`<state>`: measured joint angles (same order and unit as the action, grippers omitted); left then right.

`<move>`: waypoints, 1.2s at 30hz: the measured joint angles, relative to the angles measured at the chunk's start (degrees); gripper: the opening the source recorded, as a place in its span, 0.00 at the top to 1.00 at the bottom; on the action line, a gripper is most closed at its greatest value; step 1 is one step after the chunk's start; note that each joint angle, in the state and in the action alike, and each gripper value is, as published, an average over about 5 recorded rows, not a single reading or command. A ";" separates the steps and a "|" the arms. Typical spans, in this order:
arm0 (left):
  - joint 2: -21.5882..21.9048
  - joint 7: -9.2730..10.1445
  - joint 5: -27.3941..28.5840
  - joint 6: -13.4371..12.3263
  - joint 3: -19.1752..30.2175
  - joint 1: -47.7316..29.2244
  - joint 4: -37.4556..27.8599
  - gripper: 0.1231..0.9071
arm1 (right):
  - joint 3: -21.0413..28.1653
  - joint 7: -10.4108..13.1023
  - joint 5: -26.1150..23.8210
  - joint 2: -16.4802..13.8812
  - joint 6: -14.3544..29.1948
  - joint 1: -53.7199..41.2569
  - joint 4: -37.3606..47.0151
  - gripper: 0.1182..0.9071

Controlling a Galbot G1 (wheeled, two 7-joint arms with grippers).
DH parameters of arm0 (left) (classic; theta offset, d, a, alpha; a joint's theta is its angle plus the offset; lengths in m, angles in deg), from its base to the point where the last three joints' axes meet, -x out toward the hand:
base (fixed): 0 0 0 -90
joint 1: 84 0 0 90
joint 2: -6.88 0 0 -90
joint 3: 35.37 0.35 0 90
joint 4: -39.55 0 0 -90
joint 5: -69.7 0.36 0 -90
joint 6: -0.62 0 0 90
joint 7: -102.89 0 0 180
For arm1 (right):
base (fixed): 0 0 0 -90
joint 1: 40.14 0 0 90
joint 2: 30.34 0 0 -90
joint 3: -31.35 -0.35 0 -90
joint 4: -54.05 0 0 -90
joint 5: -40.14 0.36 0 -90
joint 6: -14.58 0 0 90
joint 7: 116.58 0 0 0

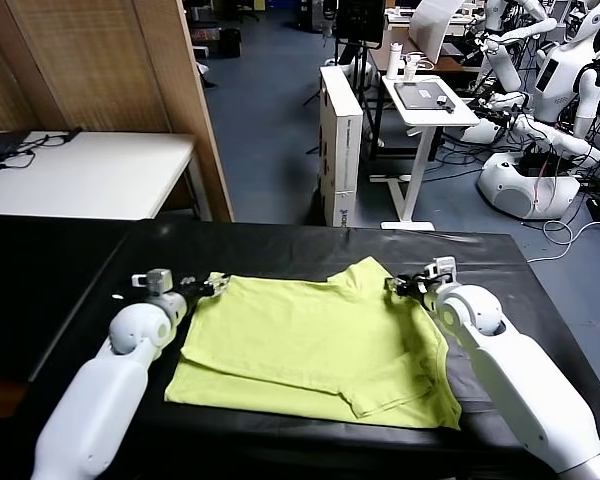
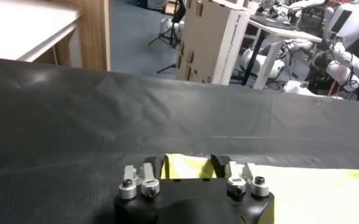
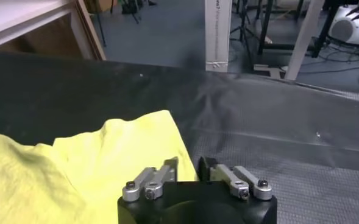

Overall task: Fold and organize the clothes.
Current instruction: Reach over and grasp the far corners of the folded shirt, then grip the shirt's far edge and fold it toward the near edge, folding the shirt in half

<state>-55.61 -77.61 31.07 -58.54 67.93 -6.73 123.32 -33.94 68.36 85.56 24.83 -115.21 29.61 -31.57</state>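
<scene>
The lime T-shirt [image 1: 315, 345] lies partly folded on the black bench [image 1: 70, 270]. The left hand [image 1: 217, 283], released, sits at its far left corner; the right hand [image 1: 400, 285], released, at its far right edge.

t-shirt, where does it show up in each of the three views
Head view: the T-shirt lies partly folded mid-table, between the left gripper and the right gripper.
Left wrist view: a yellow-green edge shows between that gripper's open fingers and across the lower right.
Right wrist view: it fills the lower left, under that gripper's open fingers.
Shared landmark: the black table cover.
</scene>
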 joint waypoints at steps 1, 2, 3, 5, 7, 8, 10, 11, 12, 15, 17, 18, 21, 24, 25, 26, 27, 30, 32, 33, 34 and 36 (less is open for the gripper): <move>0.00 0.01 0.06 -0.02 0.01 0.05 0.01 0.66 | -0.03 -0.01 -0.02 0.01 0.13 0.00 -0.03 0.95; 0.02 0.01 0.11 -0.03 0.03 0.09 0.02 0.74 | -0.06 -0.02 -0.05 0.02 0.30 0.01 -0.07 0.96; 0.04 0.02 0.13 -0.02 0.03 0.13 0.06 0.79 | -0.08 -0.02 -0.12 0.04 0.48 0.02 -0.12 0.97; 0.09 0.03 0.15 -0.01 0.04 0.23 0.17 0.87 | -0.18 -0.02 -0.31 0.10 0.95 0.11 -0.24 0.97; 0.14 0.03 0.15 -0.02 0.02 0.35 0.38 0.89 | -0.39 -0.01 -0.45 0.15 1.38 0.31 -0.45 0.97; 0.15 0.06 0.13 -0.06 -0.02 0.42 0.51 0.89 | -0.55 0.01 -0.47 0.17 1.66 0.45 -0.60 0.97; 0.16 0.15 0.01 -0.16 -0.23 0.61 0.88 0.90 | -0.95 0.01 -0.41 0.16 2.27 0.76 -0.99 0.97; 0.17 0.21 -0.10 -0.22 -0.39 0.76 1.12 0.90 | -1.19 -0.01 -0.31 0.12 2.67 0.94 -1.24 0.97; 0.21 0.28 -0.24 -0.25 -0.60 0.95 1.41 0.90 | -1.45 -0.07 -0.18 0.04 3.15 1.13 -1.54 0.97; 0.53 0.54 -0.90 -0.22 -1.32 1.70 2.65 0.90 | -2.35 -0.44 0.17 -0.40 4.59 1.83 -2.68 0.97; 0.91 0.98 -1.63 -0.08 -1.82 2.37 3.84 0.90 | -3.08 -0.73 0.24 -0.85 5.20 2.39 -3.63 0.97; 1.13 1.33 -2.11 0.07 -2.07 2.77 4.58 0.90 | -3.50 -0.83 0.29 -1.13 5.33 2.75 -4.22 0.97; 1.81 2.61 -3.95 0.78 -2.95 4.35 7.61 0.90 | -5.00 -0.82 0.57 -2.13 5.02 4.26 -6.53 0.97; 2.50 3.47 -5.42 1.47 -4.12 6.65 11.58 0.90 | -6.93 -0.81 0.74 -3.40 4.63 6.54 -9.79 0.97; 2.76 3.59 -5.65 1.59 -4.62 7.60 13.02 0.90 | -7.68 -0.84 0.77 -3.87 4.58 7.47 -11.08 0.97; 3.02 3.62 -5.80 1.65 -5.19 8.69 14.54 0.90 | -8.50 -0.88 0.82 -4.34 4.55 8.52 -12.50 0.97; 3.30 3.59 -5.86 1.64 -5.81 9.85 16.07 0.90 | -9.37 -0.92 0.90 -4.82 4.52 9.68 -14.03 0.97; 3.88 3.41 -5.79 1.49 -7.72 13.32 20.29 0.90 | -12.22 -0.98 1.07 -6.40 4.25 13.93 -18.96 0.97; 3.95 3.24 -5.66 1.44 -8.96 15.61 22.73 0.90 | -14.17 -0.83 1.12 -7.53 3.82 17.31 -22.33 0.97; 3.93 3.09 -5.59 1.43 -9.65 16.82 23.95 0.90 | -15.13 -0.62 1.20 -8.08 3.48 19.07 -23.98 0.97; 3.91 2.90 -5.52 1.45 -10.35 18.06 25.15 0.90 | -16.07 -0.39 1.29 -8.56 3.11 20.87 -25.63 0.97; 3.89 2.46 -5.43 1.55 -11.78 20.71 27.62 0.90 | -17.82 0.22 1.45 -9.27 2.26 24.30 -28.68 0.97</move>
<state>-51.71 -75.16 25.63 -56.99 56.15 13.98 150.93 -51.76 68.57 87.01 15.57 -112.94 53.91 -60.25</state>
